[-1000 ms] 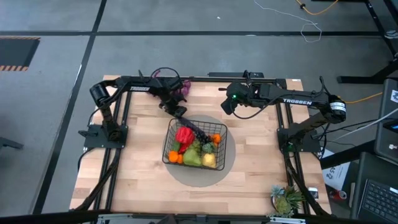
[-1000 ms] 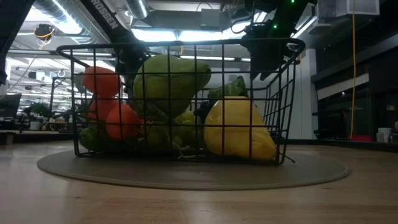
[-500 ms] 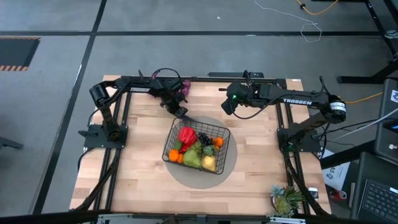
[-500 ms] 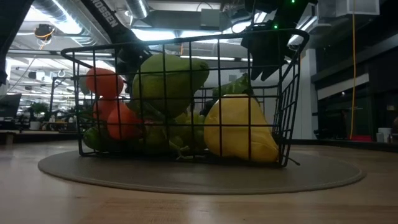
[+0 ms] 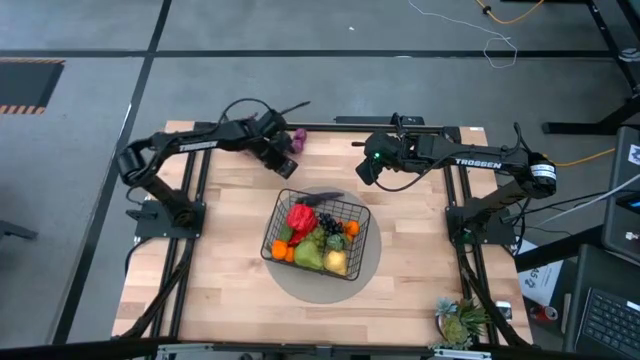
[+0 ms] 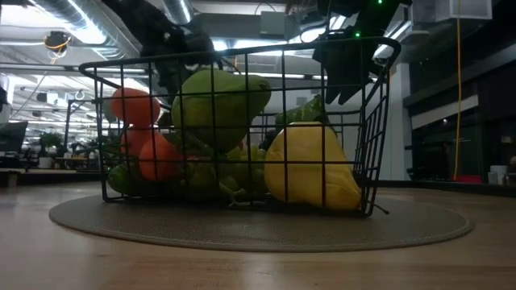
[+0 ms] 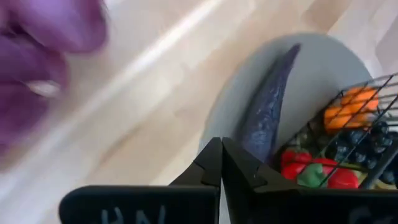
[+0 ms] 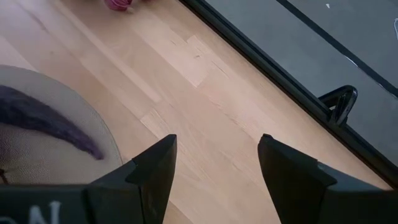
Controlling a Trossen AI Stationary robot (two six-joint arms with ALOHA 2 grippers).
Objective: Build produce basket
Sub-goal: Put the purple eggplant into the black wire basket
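The black wire basket (image 5: 352, 248) stands on a round grey mat (image 5: 370, 270) and holds the produce: a red pepper (image 5: 298, 217), dark grapes (image 5: 327, 224), oranges (image 5: 350, 228), a green pear (image 6: 218, 97) and a yellow lemon (image 6: 310, 165). A dark purple tapered piece (image 7: 267, 106) lies on the mat along the basket's far side. My left gripper (image 5: 285, 166) hangs shut and empty beyond the basket's far left corner. My right gripper (image 5: 366, 172) hovers open and empty over the table, far right of the basket.
A lighter purple item (image 5: 297, 135) lies near the table's far edge, close to the left gripper. A spiky green potted plant (image 5: 460, 320) stands at the near right corner. Bare wood (image 5: 220, 260) lies left and near of the mat.
My left gripper was over the basket's far left corner with its fingers apart. It has shut and drawn back, up and toward the table's far left. The basket has shifted a little on the mat. My right gripper has kept still.
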